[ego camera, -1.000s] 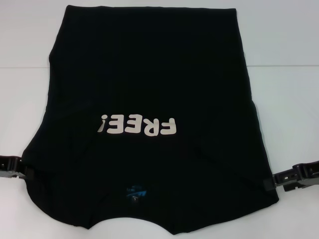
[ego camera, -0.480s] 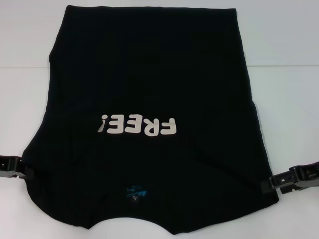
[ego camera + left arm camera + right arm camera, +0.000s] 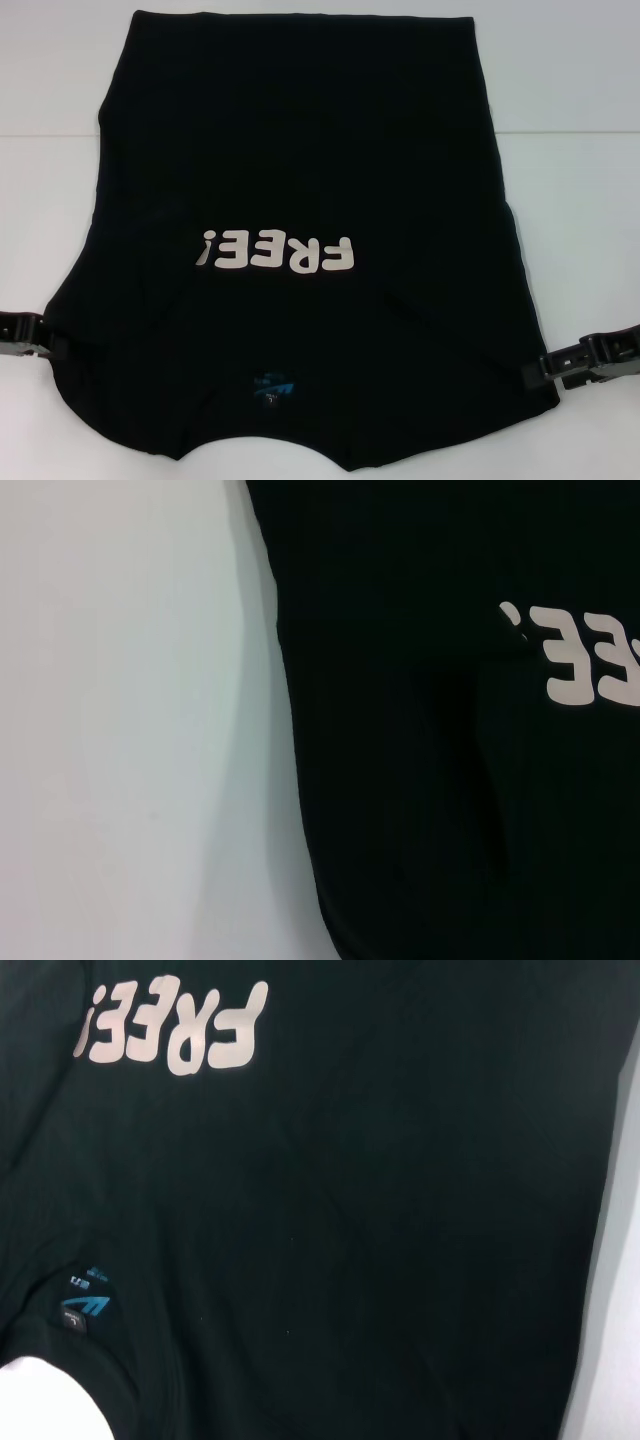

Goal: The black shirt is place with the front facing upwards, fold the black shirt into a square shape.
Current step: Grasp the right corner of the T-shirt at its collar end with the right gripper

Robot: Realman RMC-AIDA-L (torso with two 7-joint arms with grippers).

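Observation:
The black shirt [image 3: 300, 150] lies spread flat, front up, with its collar toward me and its hem at the far side. Its cream "FREE!" lettering [image 3: 278, 254] reads upside down, and the blue neck label [image 3: 272, 387] sits near the collar. My left gripper [image 3: 48, 342] is low at the shirt's left sleeve edge, touching the cloth. On the other side, my right gripper [image 3: 538, 368] meets the right sleeve edge. The left wrist view shows the shirt's side edge [image 3: 300, 780] against the table. The right wrist view shows the lettering [image 3: 170, 1035] and label [image 3: 85, 1305].
The shirt rests on a white table [image 3: 570, 180], with bare surface to both sides and beyond the hem. A faint seam line [image 3: 560, 131] crosses the table behind the shirt's middle.
My right gripper has crept slightly inward toward the shirt's right sleeve edge. The left gripper and the shirt have not moved.

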